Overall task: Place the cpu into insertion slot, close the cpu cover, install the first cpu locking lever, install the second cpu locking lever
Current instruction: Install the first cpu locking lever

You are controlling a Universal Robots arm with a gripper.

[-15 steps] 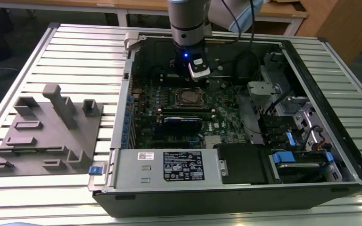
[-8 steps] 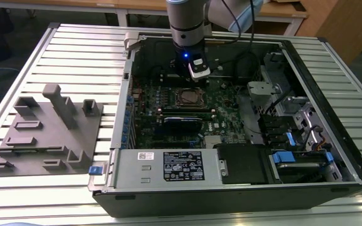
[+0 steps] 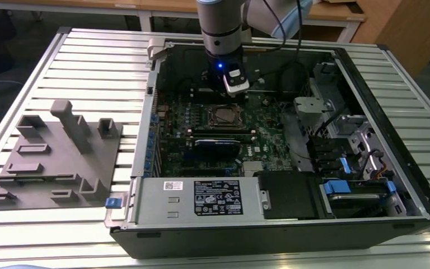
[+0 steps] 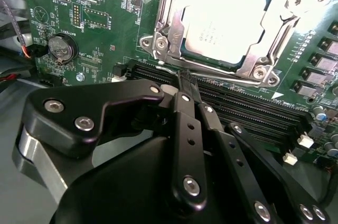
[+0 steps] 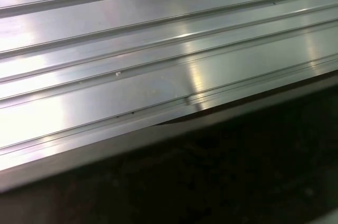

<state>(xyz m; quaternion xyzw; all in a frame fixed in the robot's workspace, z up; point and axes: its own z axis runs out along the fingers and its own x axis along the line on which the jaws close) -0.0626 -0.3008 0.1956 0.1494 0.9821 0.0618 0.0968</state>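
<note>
In the exterior view, the gripper (image 3: 234,91) hangs inside the open computer case (image 3: 394,112), just beyond the cpu (image 3: 223,116). In the second wrist view, its fingers (image 4: 185,113) are pressed together and hold nothing. They are near the cpu (image 4: 224,20), which sits in its socket framed by the cpu cover (image 4: 168,28). The first wrist view shows the ribbed metal table (image 5: 158,49).

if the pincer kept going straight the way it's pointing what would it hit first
Most likely the black memory slots: in the second wrist view the pincer tip sits over their edge, just short of the cpu cover. Depth is unclear, so it might catch the cover's rim instead.
</note>
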